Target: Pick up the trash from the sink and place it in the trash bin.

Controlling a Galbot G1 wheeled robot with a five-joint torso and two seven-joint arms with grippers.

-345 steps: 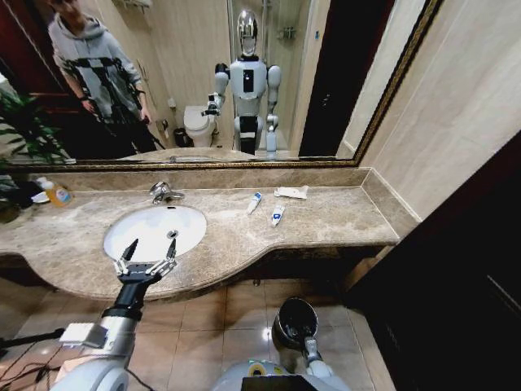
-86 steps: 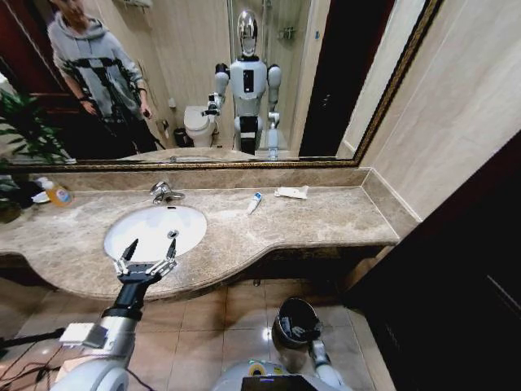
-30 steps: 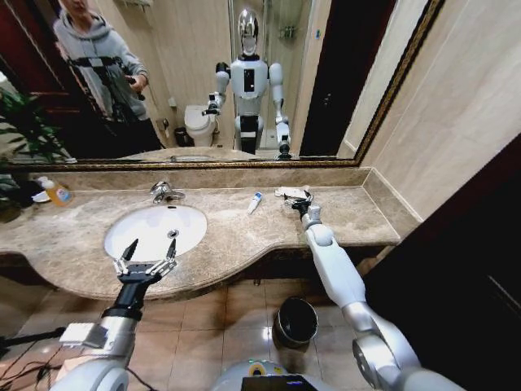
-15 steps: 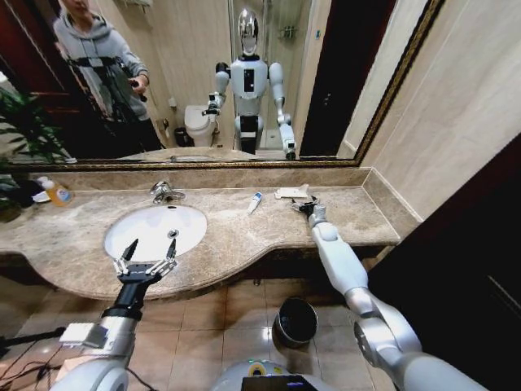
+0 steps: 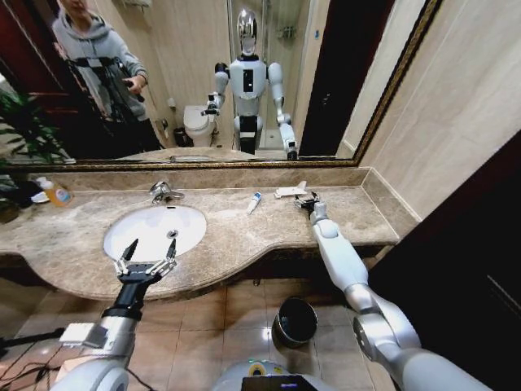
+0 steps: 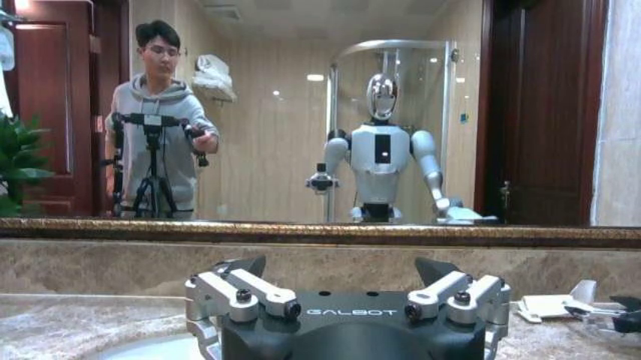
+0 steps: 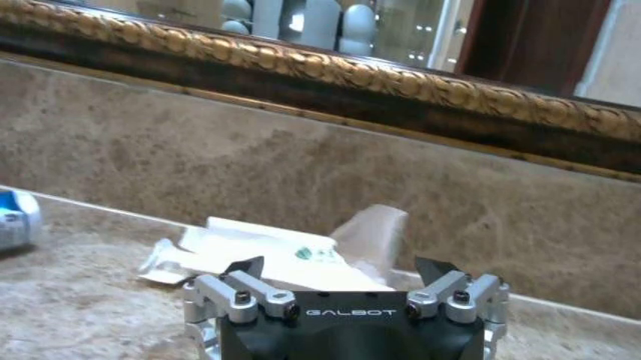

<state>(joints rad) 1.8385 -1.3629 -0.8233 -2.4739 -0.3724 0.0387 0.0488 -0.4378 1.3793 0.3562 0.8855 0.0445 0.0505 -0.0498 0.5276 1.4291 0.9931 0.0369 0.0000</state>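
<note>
A flat white wrapper (image 5: pixel 288 193) lies on the countertop near the mirror, one end curled upward. My right gripper (image 5: pixel 305 199) is open right beside it, and in the right wrist view the wrapper (image 7: pixel 270 251) sits just ahead of the spread fingers (image 7: pixel 243 267). A white tube with a blue end (image 5: pixel 255 201) lies between the wrapper and the sink (image 5: pixel 155 230). My left gripper (image 5: pixel 146 256) hovers open and empty over the basin's front rim. The trash bin (image 5: pixel 295 322) stands on the floor below the counter.
A chrome faucet (image 5: pixel 163 192) stands behind the basin. A bottle of orange liquid (image 5: pixel 55 193) stands at the counter's far left by a plant (image 5: pixel 20 134). The wall mirror (image 5: pixel 203 81) runs along the back, and a tiled side wall (image 5: pixel 456 122) closes the right end.
My right arm has come up from the trash bin to the counter and now sits by the wrapper. One tube is gone from the counter. The left arm has not moved.
</note>
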